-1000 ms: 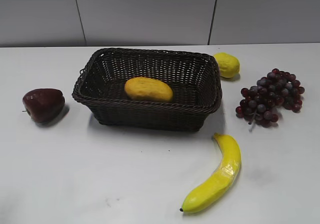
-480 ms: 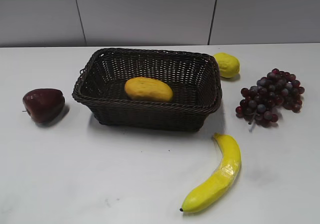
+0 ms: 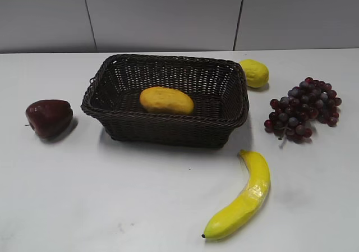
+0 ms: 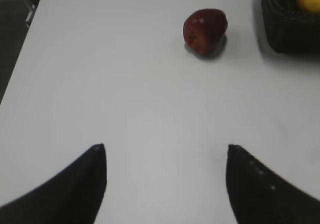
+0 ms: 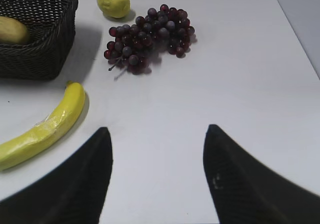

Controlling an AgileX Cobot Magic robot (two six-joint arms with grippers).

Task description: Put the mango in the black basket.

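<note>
Matte, oblong mango point(image 3: 166, 100) lies in the woven wicker black basket point(image 3: 168, 126); both hands spread wide, empty.

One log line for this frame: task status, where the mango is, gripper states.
status: placed | mango: lying in black basket | left gripper: open, empty, over bare table | right gripper: open, empty, near banana

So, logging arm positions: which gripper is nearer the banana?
Right. The right gripper hangs open beside the banana; the left gripper sees only the apple, basket and part of the mango.
</note>
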